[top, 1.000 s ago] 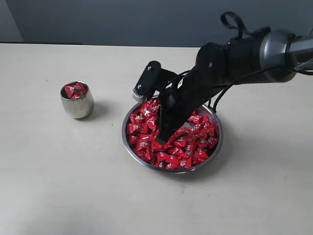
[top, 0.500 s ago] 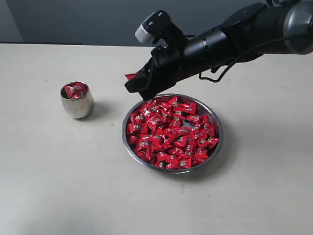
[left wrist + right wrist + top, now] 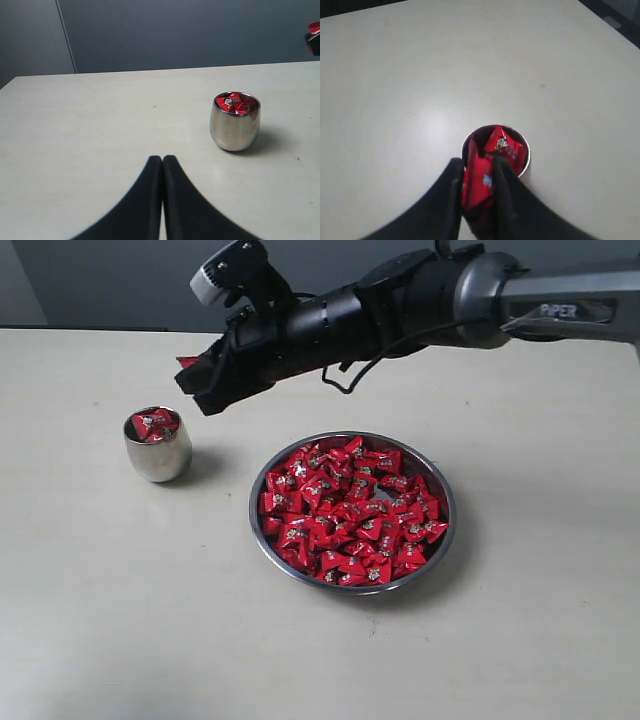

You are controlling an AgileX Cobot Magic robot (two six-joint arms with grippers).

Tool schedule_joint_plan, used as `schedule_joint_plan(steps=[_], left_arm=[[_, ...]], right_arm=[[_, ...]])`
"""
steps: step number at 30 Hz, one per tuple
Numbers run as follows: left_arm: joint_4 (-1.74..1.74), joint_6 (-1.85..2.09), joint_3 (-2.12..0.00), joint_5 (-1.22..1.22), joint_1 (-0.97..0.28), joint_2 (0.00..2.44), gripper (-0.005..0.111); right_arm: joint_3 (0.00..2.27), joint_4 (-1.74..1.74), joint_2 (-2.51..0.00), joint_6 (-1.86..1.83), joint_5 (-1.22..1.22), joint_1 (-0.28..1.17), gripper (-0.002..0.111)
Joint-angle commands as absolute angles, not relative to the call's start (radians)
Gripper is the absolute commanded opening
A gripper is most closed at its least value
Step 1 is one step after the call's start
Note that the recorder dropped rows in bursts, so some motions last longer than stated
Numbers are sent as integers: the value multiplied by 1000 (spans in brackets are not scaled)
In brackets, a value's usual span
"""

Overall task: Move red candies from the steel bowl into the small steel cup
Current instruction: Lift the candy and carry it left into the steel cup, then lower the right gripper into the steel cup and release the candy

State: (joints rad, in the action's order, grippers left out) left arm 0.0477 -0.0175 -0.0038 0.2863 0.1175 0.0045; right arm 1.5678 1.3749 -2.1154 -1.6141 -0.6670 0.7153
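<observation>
The steel bowl (image 3: 449,510), heaped with red candies (image 3: 345,515), sits at the table's middle. To its left stands the small steel cup (image 3: 157,456) (image 3: 235,131), holding a few red candies (image 3: 155,424) (image 3: 236,103). My right gripper (image 3: 203,382) (image 3: 477,163) reaches across from the right and hangs in the air just above and right of the cup, shut on one red candy (image 3: 187,362) (image 3: 479,182). In the right wrist view the cup (image 3: 522,150) lies right beneath the fingertips. My left gripper (image 3: 162,159) is shut and empty, held well above the table, a short way from the cup.
The pale tabletop (image 3: 120,620) is bare around the cup and bowl. A dark wall (image 3: 120,280) runs behind the table's far edge. The right arm (image 3: 420,295) spans the air above the bowl's far side.
My right gripper rose out of the bowl with a candy pinched in it and swung left, from over the bowl to just above the cup. Cup and bowl stayed put.
</observation>
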Motion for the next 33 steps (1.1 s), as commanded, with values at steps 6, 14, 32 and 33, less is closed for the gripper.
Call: schedule_joint_plan(steps=[6, 14, 32, 33], left_arm=[[41, -19, 0, 284, 118, 0, 0], [41, -19, 0, 284, 118, 0, 0], [41, -19, 0, 284, 118, 0, 0], [41, -19, 0, 284, 118, 0, 0]], right_arm=[[1777, 1323, -2269, -1506, -671, 737, -1], [1893, 1264, -2358, -1417, -704, 751, -1], [1989, 1177, -2433, -1316, -727, 770, -1], [1989, 1177, -2435, -1316, -727, 770, -1]])
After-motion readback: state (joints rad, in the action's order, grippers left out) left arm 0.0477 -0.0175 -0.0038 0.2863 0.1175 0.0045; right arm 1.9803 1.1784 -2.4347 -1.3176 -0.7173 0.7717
